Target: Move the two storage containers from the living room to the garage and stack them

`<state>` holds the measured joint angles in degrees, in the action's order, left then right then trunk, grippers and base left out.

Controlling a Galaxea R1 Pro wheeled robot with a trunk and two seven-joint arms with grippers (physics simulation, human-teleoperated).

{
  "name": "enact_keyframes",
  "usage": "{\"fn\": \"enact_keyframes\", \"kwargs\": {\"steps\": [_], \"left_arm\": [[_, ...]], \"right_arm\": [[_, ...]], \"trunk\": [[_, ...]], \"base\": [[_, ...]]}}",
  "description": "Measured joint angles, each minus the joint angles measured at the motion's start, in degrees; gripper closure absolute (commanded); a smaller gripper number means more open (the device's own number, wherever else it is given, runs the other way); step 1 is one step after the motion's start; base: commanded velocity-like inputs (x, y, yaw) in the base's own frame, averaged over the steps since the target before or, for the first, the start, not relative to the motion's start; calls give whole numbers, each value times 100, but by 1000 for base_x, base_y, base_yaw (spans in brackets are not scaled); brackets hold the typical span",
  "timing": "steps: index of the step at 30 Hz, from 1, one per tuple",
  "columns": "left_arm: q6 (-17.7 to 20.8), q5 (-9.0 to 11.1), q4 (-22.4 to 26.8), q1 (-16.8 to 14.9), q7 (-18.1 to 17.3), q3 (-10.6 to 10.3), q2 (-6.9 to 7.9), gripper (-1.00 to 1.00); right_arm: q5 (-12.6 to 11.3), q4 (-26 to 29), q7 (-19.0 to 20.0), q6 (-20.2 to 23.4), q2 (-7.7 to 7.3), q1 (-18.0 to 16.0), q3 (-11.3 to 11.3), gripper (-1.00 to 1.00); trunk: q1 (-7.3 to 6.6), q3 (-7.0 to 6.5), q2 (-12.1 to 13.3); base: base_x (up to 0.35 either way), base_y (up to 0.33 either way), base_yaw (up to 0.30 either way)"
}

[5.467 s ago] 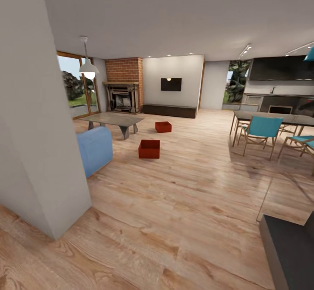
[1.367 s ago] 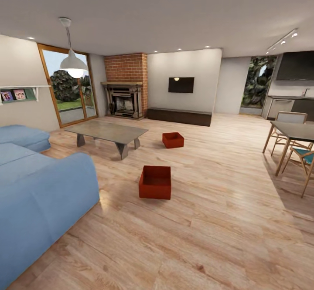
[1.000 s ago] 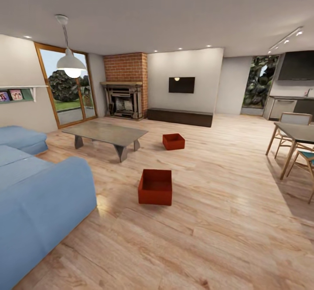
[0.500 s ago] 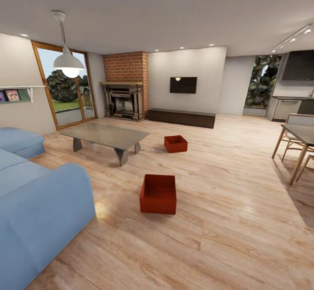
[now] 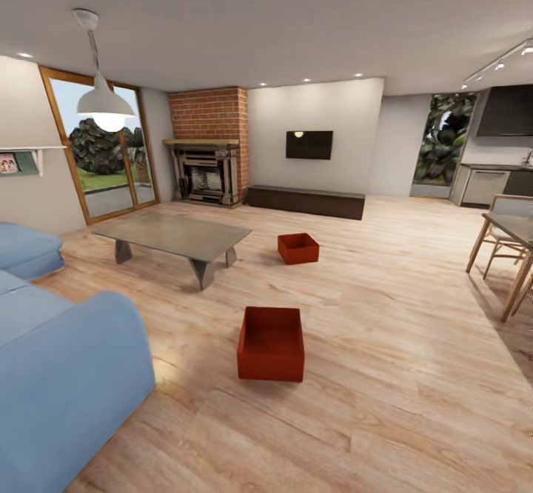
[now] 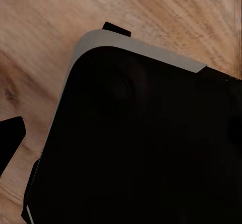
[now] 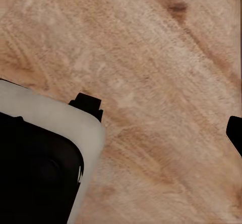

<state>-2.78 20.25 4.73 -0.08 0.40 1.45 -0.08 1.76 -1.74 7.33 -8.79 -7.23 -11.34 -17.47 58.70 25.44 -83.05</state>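
1. Two storage containers sit on the light wood floor of the living room in the head view. The nearer container stands out in the open, straight ahead and well apart from the blue sofa. The farther container lies just beyond the corner of the low grey table, toward the brick fireplace and the wall TV. Both are upright with their open tops up, so I judge neither has been lifted and the garage trip is all to come. Bare planks ring the near box, giving a clear approach; the sofa edge to one side and the dining table to the other are the only things to mind.

2. The left wrist view looks down on a dark rounded part of the robot's body over wood; I cannot tell whether that claw is released or clenched.

3. The right wrist view shows the same body's pale corner above the planks; that claw's state cannot be told either.
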Motion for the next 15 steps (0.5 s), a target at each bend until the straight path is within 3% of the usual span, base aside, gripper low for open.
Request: {"fn": "enact_keyframes", "kwargs": {"steps": [6, 15], "left_arm": [[0, 0, 0, 0, 0, 0, 0, -100], [-6, 0, -1, 0, 0, 0, 0, -100]], "right_arm": [[0, 2, 0, 0, 0, 0, 0, -100], [5, 1, 0, -5, -31, -1, -1, -100]], "trunk": [[0, 0, 0], [0, 0, 0]], "base": [[323, 4, -235], [323, 0, -42]]}}
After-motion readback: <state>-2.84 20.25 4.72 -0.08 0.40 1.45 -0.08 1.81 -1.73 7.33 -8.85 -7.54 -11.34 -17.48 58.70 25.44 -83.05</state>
